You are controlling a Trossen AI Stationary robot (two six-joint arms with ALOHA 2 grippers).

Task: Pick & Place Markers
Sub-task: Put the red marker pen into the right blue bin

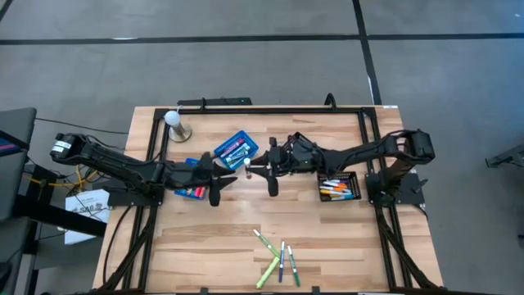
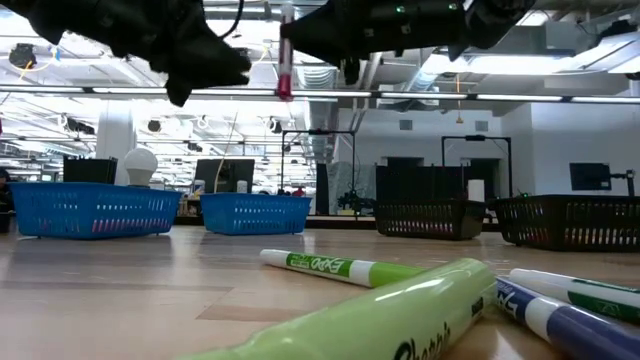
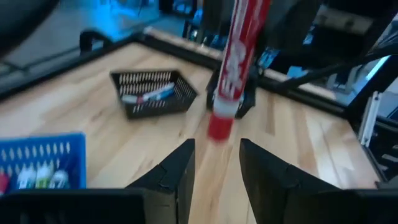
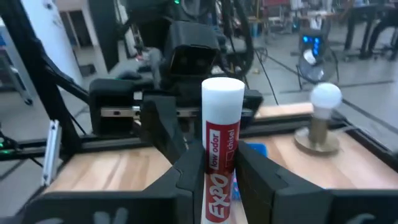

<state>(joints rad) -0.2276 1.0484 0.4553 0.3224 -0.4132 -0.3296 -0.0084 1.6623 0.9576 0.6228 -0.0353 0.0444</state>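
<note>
A red marker (image 4: 221,155) with a white end (image 4: 222,93) stands upright in mid-air over the table's middle (image 1: 246,167), shut in my right gripper (image 4: 221,177). My left gripper (image 3: 216,165) is open and faces it from the table's left. Its fingers stand just short of the marker's red lower end (image 3: 219,127) and do not touch it. Several green and blue markers (image 1: 277,259) lie flat on the near part of the table. More markers lie in the blue baskets (image 1: 236,149) and in the black mesh basket (image 1: 339,187). My right gripper pinches the marker's printed barrel (image 4: 217,168) between its two fingers (image 4: 189,180). The fingers come level from the table's right and lie across the marker. The marker is upright with its white end up and hangs far above the table (image 2: 285,70).
A white bulb on a round stand (image 1: 173,123) sits at the far left. A second blue basket (image 1: 190,192) lies under my left arm. Black frame rails (image 1: 262,107) run round the table's edges. Bare wood lies between the baskets and the near markers.
</note>
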